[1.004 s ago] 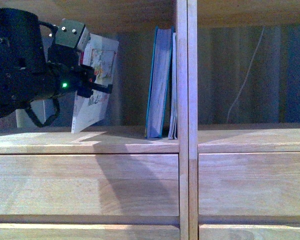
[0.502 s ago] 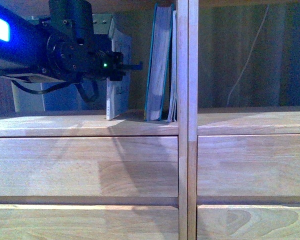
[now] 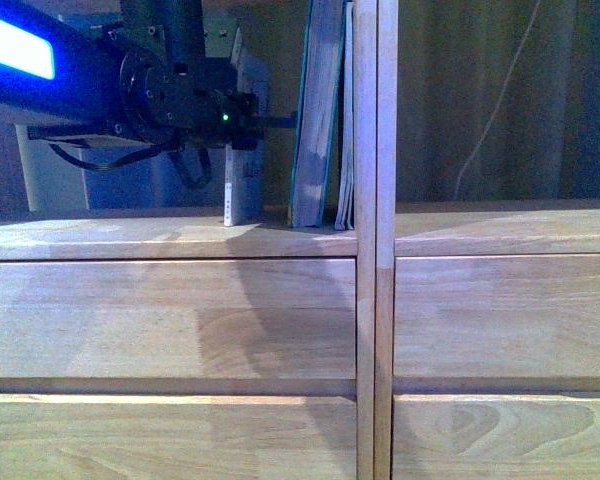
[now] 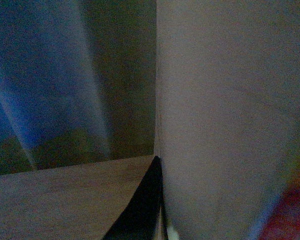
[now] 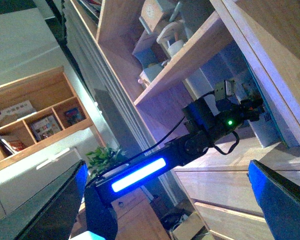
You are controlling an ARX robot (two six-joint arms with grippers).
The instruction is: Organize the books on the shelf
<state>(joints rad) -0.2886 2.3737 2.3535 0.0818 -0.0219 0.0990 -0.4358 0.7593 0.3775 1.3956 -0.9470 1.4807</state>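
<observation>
On the shelf board [image 3: 130,238] left of the divider [image 3: 366,200], the paperback [image 3: 242,190] has gone from hanging tilted in the air a second ago to standing upright with its bottom edge down on the wood. It has also slid toward 3 o'clock, so only a narrow gap now separates it from the teal book [image 3: 313,120]. I read that as the placing nearly done: what is left is to close the gap and let go.

My left gripper [image 3: 248,118] reaches in from 9 o'clock and is clenched on the upper part of the paperback. My right gripper [image 5: 165,205] hangs back with its fingers spread wide and nothing between them.

The paperback is thin, with a pale cover and a light spine facing me. The left wrist view shows a blurred stretch of cover and a touch of red at one corner. The teal book stands upright, and the grey booklet [image 3: 346,130] sits at its 3 o'clock, pressed against the divider. A book this slim will probably flop if I release it before it leans on its neighbour.
</observation>
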